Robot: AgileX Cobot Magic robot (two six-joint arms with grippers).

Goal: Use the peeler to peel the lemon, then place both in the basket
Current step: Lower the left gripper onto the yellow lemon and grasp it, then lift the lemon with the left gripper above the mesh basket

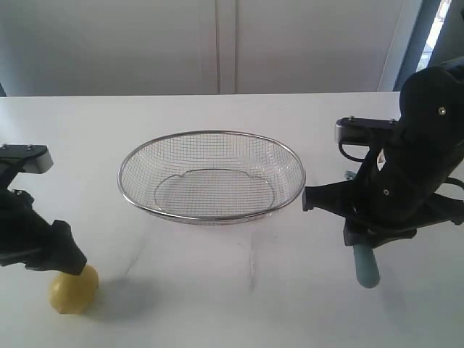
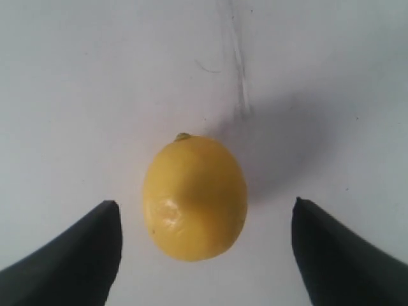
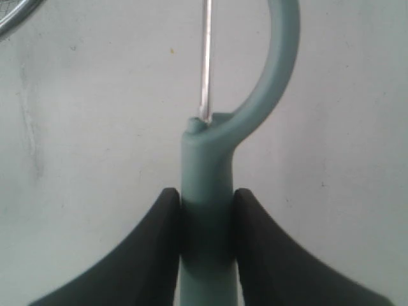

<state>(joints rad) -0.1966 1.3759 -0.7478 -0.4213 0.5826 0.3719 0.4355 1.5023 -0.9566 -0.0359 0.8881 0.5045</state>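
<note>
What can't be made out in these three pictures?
Exterior view: the right arm hides most of the peeler; only its handle end is clear.
Right wrist view: the top edge cuts off the peeler's head; the basket is only a corner sliver.
Exterior view: the left hand covers the top of the lemon, and the left edge crops that hand.

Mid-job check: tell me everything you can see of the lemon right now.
The lemon is small, oval and bright yellow, with smooth, slightly glossy skin that looks whole; no peeled patch or sticker shows. A greenish nub marks one end. It lies on the white table, outside the basket, at the left front of the exterior view. The left gripper straddles it with jaws wide open, a gap on each side, so only the table seems to touch it.
</note>
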